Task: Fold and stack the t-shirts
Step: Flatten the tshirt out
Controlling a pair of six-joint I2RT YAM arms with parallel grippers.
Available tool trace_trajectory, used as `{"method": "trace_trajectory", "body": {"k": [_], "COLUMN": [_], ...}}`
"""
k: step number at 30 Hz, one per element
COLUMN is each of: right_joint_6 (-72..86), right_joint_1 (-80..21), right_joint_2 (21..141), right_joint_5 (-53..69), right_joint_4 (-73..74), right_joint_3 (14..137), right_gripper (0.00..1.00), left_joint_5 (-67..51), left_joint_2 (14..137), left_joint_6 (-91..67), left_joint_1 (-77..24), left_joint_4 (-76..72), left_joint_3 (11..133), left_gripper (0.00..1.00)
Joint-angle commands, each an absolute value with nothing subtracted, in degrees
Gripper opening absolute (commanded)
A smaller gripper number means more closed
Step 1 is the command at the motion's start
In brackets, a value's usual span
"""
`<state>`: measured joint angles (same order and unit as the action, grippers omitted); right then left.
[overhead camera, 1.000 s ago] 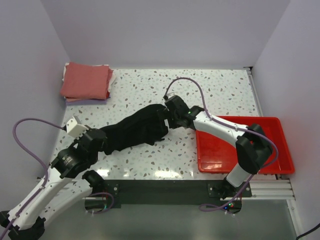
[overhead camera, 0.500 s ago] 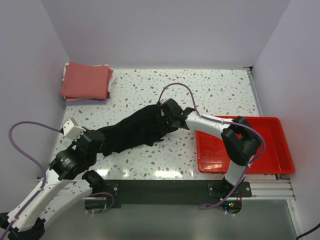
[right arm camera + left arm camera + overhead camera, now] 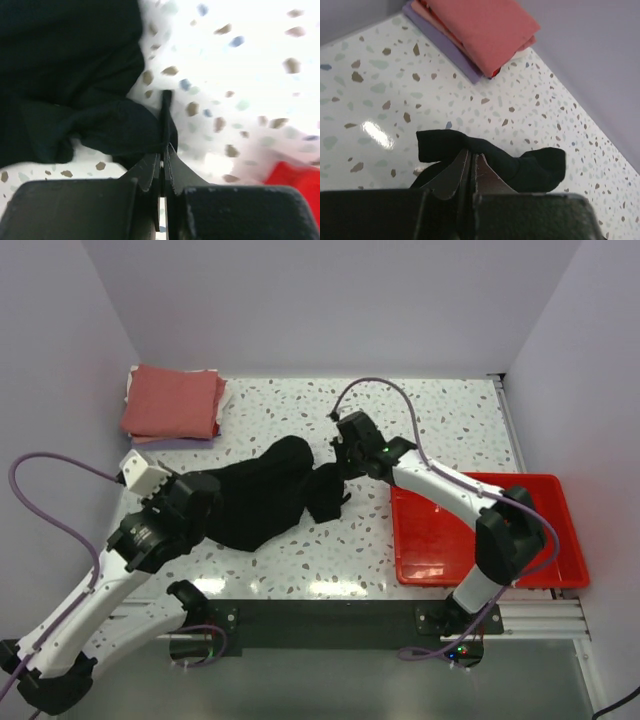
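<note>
In the middle of the table [image 3: 450, 420] lies the black t-shirt [image 3: 262, 502], bunched into a dark heap that runs from the left arm toward the right arm. At its left end the left jaws are pressed together on a fold of the black cloth — in the left wrist view the fold sticks out to both sides of the tips. At its right end the right jaws are clamped together on a thin edge of the same shirt, and in the right wrist view the rest of the cloth spreads to the left of them.

In the far left corner of the table sits a stack of folded t-shirts [image 3: 172, 402]. A salmon-red t-shirt [image 3: 485, 30] is on top and a pale lavender t-shirt [image 3: 447, 50] is under it, well apart from the black one.

Near the right edge stands the red tray [image 3: 440, 545] — inside it only its own red floor shows, and the right arm crosses above its far left corner.
</note>
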<state>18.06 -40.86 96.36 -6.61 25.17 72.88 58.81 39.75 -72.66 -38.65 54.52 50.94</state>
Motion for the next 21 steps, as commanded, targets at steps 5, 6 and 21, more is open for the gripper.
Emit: {"method": "trace_trajectory", "body": {"k": [5,6,21], "right_joint_6": [12.0,10.5,1.4], "right_joint_1": [-34.0,-33.7,-33.1], "right_joint_2": [81.5,80.8,67.2], "right_joint_5": [-16.4,-17.9,-16.6], "right_joint_4": [31.7,32.4,39.4], "right_joint_3": [82.6,83.9,104.0], "right_gripper": [0.0,0.0,0.0], "left_joint_5": [73.6,73.7,62.4], "left_joint_2": [53.2,54.2,42.6], "left_joint_6": [-65.2,-58.1,-19.5], "left_joint_1": [-37.9,-37.4,-36.7], "left_joint_4": [52.7,48.9,16.4], "left_joint_3": [73.6,75.7,91.1], "left_gripper": [0.0,0.0,0.0]}}
